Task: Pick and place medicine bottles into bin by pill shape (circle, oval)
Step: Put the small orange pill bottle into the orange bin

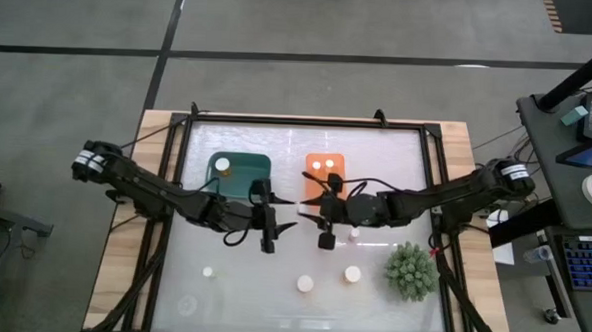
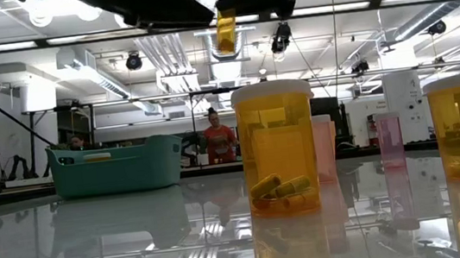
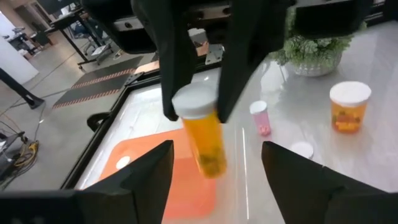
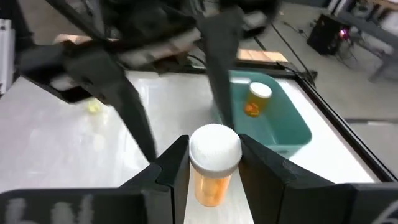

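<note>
The right gripper (image 4: 214,163) is clamped on a medicine bottle (image 4: 214,163), a smooth amber cylinder with a ribbed round white cap, held upright above the middle of the glossy, reflective table (image 1: 270,305). Its dark flat fingers (image 4: 176,163) press the cap from both sides. The left gripper (image 1: 292,214) faces it from nine o'clock with its fingers spread wide and the same bottle between them. In the left wrist view the pills inside the held bottle are hard to make out. At eleven o'clock from the grippers sits the teal bin (image 1: 241,174), rounded plastic, with one bottle inside; at one o'clock the orange bin (image 1: 326,171) shows two white caps and is partly covered by the right arm. Loose bottles stand toward six o'clock beside a spiky green plant (image 1: 412,271).
</note>
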You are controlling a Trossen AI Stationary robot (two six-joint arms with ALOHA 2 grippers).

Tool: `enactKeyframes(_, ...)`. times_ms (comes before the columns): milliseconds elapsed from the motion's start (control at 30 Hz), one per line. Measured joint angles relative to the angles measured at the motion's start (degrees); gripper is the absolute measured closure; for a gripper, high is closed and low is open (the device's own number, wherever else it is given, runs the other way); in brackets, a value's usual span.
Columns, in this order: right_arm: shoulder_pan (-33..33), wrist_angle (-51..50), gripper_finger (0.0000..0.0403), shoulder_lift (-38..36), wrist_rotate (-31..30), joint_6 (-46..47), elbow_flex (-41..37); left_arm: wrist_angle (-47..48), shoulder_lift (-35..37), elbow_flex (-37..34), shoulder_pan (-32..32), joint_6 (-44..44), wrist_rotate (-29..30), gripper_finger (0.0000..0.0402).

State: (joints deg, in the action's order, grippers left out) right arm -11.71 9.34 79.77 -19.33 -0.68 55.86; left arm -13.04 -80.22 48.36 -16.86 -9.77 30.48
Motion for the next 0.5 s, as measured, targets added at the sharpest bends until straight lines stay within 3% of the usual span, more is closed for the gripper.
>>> enactKeyframes(500,13.7,-4.6,0.029,-0.9,0.1,11.1,-3.7,4.8,8.3,-1.4,0.0,0.4,0.0,0.0171)
